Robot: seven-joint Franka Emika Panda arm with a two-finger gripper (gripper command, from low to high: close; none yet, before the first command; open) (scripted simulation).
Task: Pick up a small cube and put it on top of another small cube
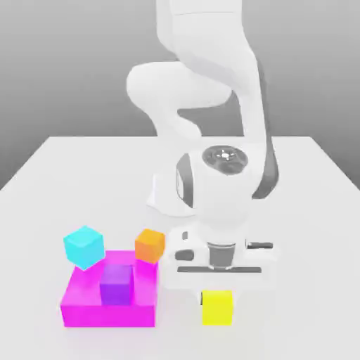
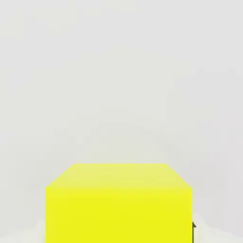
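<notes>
The white gripper (image 1: 217,299) is closed on a smooth, glossy yellow cube (image 1: 217,308), at about five o'clock in the exterior view. At eight o'clock sits a flat magenta block (image 1: 77,297) with square edges; the smooth purple cube (image 1: 117,285) shows against it. A tilted cyan cube (image 1: 84,247) and a matte orange cube (image 1: 150,246) appear near its ten and one o'clock corners.

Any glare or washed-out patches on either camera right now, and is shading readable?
Exterior view: a small bright glint on the arm's dark round joint cap; white arm and pale tabletop nearly blend, shadows barely visible. Hand view: the yellow cube's upper face reads paler than its front; pale background, only faint tonal patches.
</notes>
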